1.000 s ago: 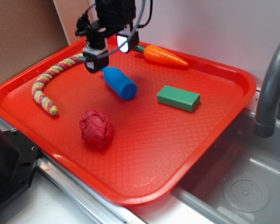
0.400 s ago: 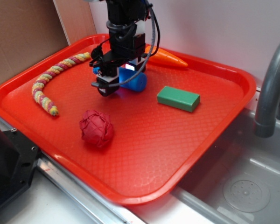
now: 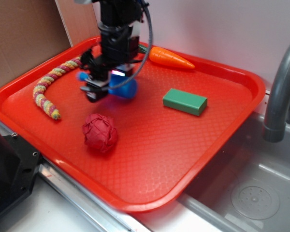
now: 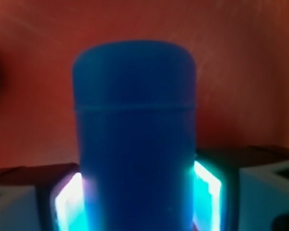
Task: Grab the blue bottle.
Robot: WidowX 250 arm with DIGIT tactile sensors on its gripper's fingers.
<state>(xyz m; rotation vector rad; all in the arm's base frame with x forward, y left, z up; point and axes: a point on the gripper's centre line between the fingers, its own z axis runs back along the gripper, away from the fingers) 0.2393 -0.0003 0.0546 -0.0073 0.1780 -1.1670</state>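
A red tray (image 3: 193, 159) is lying on the metal surface (image 3: 63, 217) beside a sink (image 3: 261, 193), and everything else is placed relative to that tray. Nearest its front edge, a crumpled red ball (image 3: 100, 133) is sitting on the tray floor, well apart from the other things. Toward the tray's left side, a striped rope (image 3: 47, 87) in yellow, pink and green is curving from the front-left up toward the back-left corner. Right of the tray's middle, a green block (image 3: 184, 101) is lying flat.

Behind the ball, toward the tray's back-left part, the black pincer (image 3: 99, 86) is hanging from above with its jaws closed around the blue bottle (image 3: 123, 88). In the exterior view the bottle's fat body is sticking out to the right of the pincer, while a small blurred bit of blue is showing on the pincer's left. Whether the bottle is touching the tray floor or lifted just off it cannot be told. In the wrist view the blue bottle (image 4: 135, 144) is filling the middle, with the two fingers (image 4: 209, 192) pressing against its sides and glowing cyan where they are meeting it; the tray's red is blurring behind it.

At the tray's back edge, an orange carrot (image 3: 170, 57) is lying on its side, near the pincer's arm. Beyond the tray's right rim, a grey faucet (image 3: 280, 92) is arching over the sink.
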